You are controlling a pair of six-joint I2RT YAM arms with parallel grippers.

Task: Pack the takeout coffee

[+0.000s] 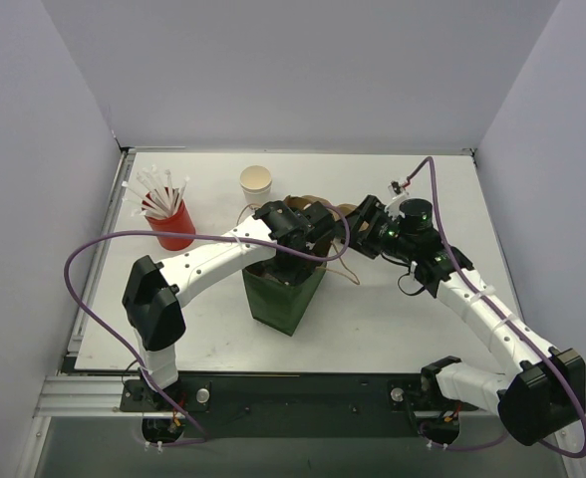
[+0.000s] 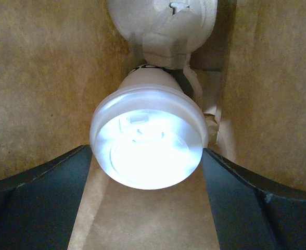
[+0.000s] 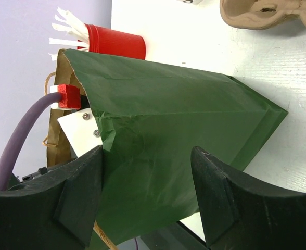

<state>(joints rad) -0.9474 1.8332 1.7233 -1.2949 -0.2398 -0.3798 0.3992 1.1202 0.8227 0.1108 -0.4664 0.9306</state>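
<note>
Gripping the takeout coffee (image 2: 142, 130) with the left gripper (image 2: 148, 152), dark fingers (image 2: 43, 192) closing on both sides of the round white lid. Holding it down inside the paper bag (image 1: 276, 299), brown inner walls showing left and right in the left wrist view, lid facing the camera and glaring bright. Hanging clear of the bag floor or resting on it: cannot tell. Noting a pale moulded lump (image 2: 161, 26) just beyond the cup at the top of that view; touching or not, cannot tell. Holding the left arm (image 1: 213, 259) stretched over from the left, wrist down in the bag mouth in the top view, hiding the cup there. Noting the bag standing near the middle of the table (image 1: 373, 319), green outside, twine handle (image 3: 48, 83) at the rim. Holding the right gripper (image 3: 147, 153) part open, nothing pinched, fingers framing the green side of the bag from the right. Noting a purple cable (image 3: 17, 135) ending at a red block (image 3: 69, 96) at the bag mouth. Noting the red cup (image 1: 173, 229) of white straws (image 1: 153, 187) well apart to the bag's left, and the lidless white cup (image 1: 256, 182) farther back. Noting a brown pulp carrier (image 3: 265, 13) on the white tabletop past the bag in the right wrist view.
</note>
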